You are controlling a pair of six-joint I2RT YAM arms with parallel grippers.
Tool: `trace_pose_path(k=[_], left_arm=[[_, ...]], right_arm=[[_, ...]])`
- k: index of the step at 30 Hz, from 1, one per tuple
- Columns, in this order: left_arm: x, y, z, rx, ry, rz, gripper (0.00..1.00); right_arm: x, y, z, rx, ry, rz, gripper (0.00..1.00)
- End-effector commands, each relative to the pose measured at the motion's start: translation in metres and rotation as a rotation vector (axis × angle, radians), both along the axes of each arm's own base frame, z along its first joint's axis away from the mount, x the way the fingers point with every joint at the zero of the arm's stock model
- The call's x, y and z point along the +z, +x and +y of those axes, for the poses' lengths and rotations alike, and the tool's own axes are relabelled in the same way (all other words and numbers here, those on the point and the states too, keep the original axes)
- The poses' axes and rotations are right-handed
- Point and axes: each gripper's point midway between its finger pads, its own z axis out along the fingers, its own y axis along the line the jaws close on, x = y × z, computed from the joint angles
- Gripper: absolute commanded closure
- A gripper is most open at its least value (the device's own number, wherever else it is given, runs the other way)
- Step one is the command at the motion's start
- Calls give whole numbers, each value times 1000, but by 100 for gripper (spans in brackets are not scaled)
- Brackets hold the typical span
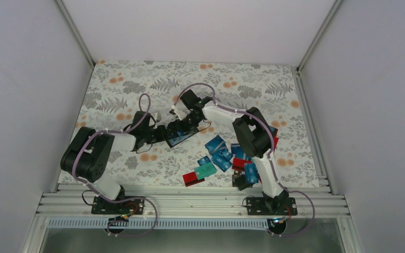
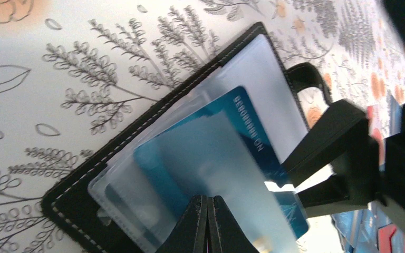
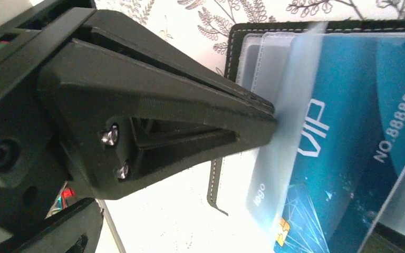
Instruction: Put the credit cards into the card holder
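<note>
My card holder (image 2: 82, 182), open
It lies flat, a blue VIP card (image 2: 254, 138) between its clear sleeves (image 2: 272, 74); other credit cards (image 1: 220, 156) lie scattered beside it.

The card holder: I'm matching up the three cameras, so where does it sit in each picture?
Top external: the card holder is small, just left of the picture's centre.
Left wrist: it lies open, slanting across the middle.
Right wrist: it fills the right half, seen close up.
Shared landmark: the blue card inside its clear sleeve, with its printed number readable in both wrist views.
</note>
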Motion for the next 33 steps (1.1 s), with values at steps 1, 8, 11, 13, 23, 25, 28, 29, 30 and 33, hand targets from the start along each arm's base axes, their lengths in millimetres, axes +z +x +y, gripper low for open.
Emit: trace_pose_path(k=[1, 8, 11, 13, 23, 25, 28, 29, 30, 33], left_arm=[[-34, -19, 17, 41, 114, 105, 98], [-34, -24, 21, 49, 123, 105, 98], [-31, -24, 21, 49, 123, 99, 98], [-30, -23, 21, 51, 123, 96, 98], [-19, -21, 20, 47, 112, 74, 98], [-15, -20, 20, 48, 110, 66, 98], [-7, -19, 19, 49, 107, 54, 98], [-4, -19, 20, 53, 107, 48, 98], [0, -18, 21, 58, 109, 41, 98], [11, -17, 25, 82, 118, 15, 97]], right_arm=[[27, 5, 7, 5, -5, -91, 0], [45, 24, -7, -57, -23, -150, 0], [48, 24, -8, -59, -24, -161, 0], [49, 29, -12, -88, -46, -189, 0], [26, 49, -19, -174, -124, -250, 9], [20, 51, -20, -180, -135, -249, 9], [12, 52, -17, -182, -135, -238, 9], [11, 51, -16, -181, -132, -235, 9], [9, 51, -14, -179, -128, -233, 9], [6, 48, -8, -168, -114, -225, 9]])
